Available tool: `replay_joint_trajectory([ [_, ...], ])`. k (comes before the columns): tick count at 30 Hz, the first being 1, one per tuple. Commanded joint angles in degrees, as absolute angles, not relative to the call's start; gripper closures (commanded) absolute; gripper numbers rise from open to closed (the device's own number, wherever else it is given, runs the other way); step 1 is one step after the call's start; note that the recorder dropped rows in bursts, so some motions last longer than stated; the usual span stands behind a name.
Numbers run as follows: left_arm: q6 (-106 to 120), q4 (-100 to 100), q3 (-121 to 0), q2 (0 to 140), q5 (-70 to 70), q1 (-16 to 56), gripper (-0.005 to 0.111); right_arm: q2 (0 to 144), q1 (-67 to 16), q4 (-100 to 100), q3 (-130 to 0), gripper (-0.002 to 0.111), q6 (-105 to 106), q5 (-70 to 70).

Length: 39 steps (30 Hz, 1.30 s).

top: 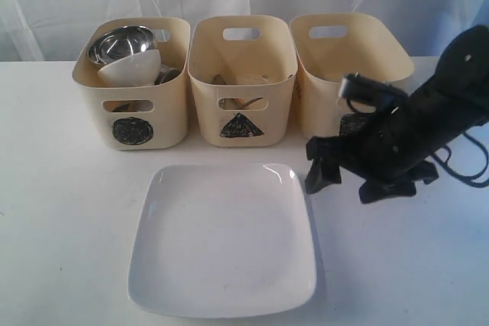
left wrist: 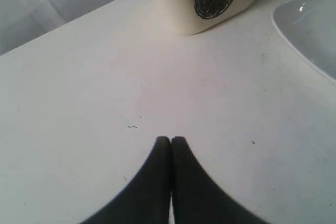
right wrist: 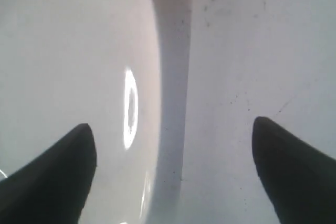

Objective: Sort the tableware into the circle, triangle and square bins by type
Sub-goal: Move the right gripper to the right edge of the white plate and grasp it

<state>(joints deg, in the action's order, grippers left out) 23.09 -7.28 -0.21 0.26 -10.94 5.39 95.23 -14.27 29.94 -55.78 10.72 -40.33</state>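
Observation:
The large square white plate [top: 221,238] lies flat on the table in front of the bins. My right gripper [top: 345,188] hangs open at the plate's right edge. In the right wrist view the right gripper [right wrist: 170,124] straddles that edge, one finger over the plate [right wrist: 73,51] and one over the table, holding nothing. The circle bin [top: 134,112] holds a steel bowl [top: 118,43] and a small white bowl [top: 131,68]. Wooden chopsticks [top: 243,103] show inside the triangle bin [top: 241,66]. The arm partly hides the square bin [top: 344,59]. My left gripper [left wrist: 171,139] is shut and empty over bare table.
The three bins stand side by side along the back of the white table [top: 61,211], before a white curtain. In the left wrist view the circle bin [left wrist: 178,3] and a corner of the plate [left wrist: 310,24] lie beyond the shut fingers.

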Motion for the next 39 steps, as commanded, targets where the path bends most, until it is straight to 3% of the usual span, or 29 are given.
replay_joint_trajectory([
  [1, 22.9, -8.5, 0.0, 0.0, -10.7, 5.5, 0.107, 101.2, -14.3, 35.7, -56.2, 0.036, 16.7, -39.5],
  [19, 22.9, -8.5, 0.0, 0.0, -10.7, 5.5, 0.107, 106.5, -14.3, 46.1, -56.2, 0.038, 25.7, -37.2],
  [35, 22.9, -8.5, 0.0, 0.0, -10.7, 5.5, 0.107, 112.2, -19.4, 51.5, -56.2, 0.038, 30.3, -35.6],
  [39, 22.9, -8.5, 0.0, 0.0, -10.7, 7.2, 0.107, 112.2, -19.5, 51.5, -56.2, 0.05, 30.3, -34.3],
])
